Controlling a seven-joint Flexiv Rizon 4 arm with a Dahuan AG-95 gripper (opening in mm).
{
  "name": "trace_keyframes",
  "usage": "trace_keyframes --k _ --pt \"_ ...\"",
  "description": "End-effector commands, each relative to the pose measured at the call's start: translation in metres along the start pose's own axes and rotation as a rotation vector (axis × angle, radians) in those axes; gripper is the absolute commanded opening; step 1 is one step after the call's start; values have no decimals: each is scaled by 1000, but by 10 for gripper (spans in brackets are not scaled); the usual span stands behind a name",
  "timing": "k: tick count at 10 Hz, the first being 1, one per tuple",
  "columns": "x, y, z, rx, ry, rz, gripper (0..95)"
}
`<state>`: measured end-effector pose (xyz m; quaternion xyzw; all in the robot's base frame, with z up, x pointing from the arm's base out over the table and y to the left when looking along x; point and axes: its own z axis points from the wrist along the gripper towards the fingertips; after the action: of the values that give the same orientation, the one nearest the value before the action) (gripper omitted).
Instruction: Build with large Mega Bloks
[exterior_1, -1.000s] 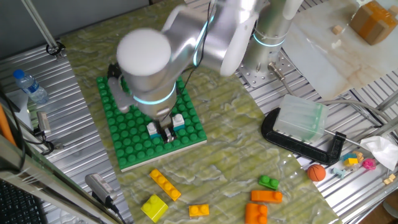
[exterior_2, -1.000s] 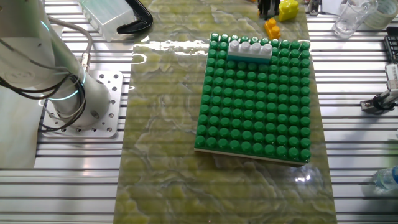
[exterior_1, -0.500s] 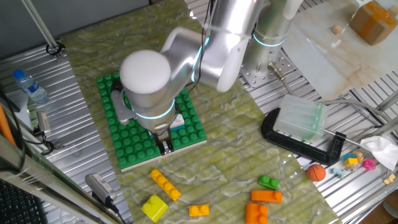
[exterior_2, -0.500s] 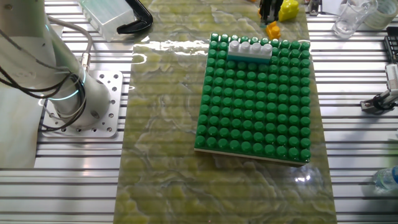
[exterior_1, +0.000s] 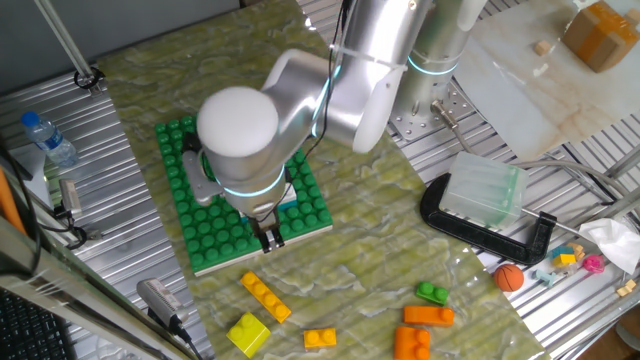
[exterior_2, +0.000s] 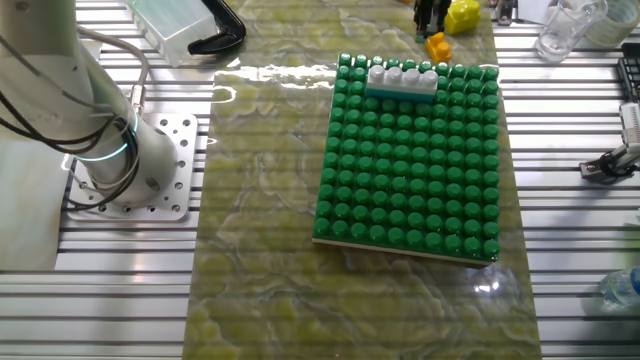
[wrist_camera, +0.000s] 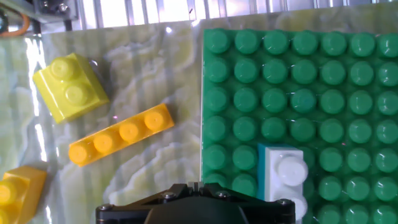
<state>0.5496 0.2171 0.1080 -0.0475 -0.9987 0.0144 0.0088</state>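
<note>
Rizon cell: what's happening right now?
The arm is building on the green studded baseplate. One white-on-teal stack already sits near the plate's edge. The gripper hangs over that edge, beside the stack, with nothing visibly in it; whether its fingers are open or shut is unclear. Loose on the mat lie a long yellow-orange brick, a yellow two-stud brick, plus orange bricks and a green one further off.

The desk (exterior_1: 110, 130) is ribbed metal, overlaid with a green marbled mat (exterior_1: 370, 260). On the mat lies a green studded baseplate (exterior_2: 410, 160). Near its edge lie a long yellow-orange brick (exterior_1: 265, 297), a yellow brick (exterior_1: 248, 333) and a short orange brick (exterior_1: 320, 339). Farther off are a green brick (exterior_1: 432, 293) and what seem to be two orange bricks (exterior_1: 420, 330). A small orange ball (exterior_1: 509, 277) and a black clamp (exterior_1: 480, 225) rest on the bare metal.
</note>
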Motion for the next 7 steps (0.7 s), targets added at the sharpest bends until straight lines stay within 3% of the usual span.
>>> trace_keyframes --k 1,3,6,7 --pt "2 -1 -2 -4 17 -42 0" --pt "2 -1 -2 23 37 -93 0" --pt "4 -3 0 26 30 -72 0" --pt "1 -1 6 26 40 -59 0"
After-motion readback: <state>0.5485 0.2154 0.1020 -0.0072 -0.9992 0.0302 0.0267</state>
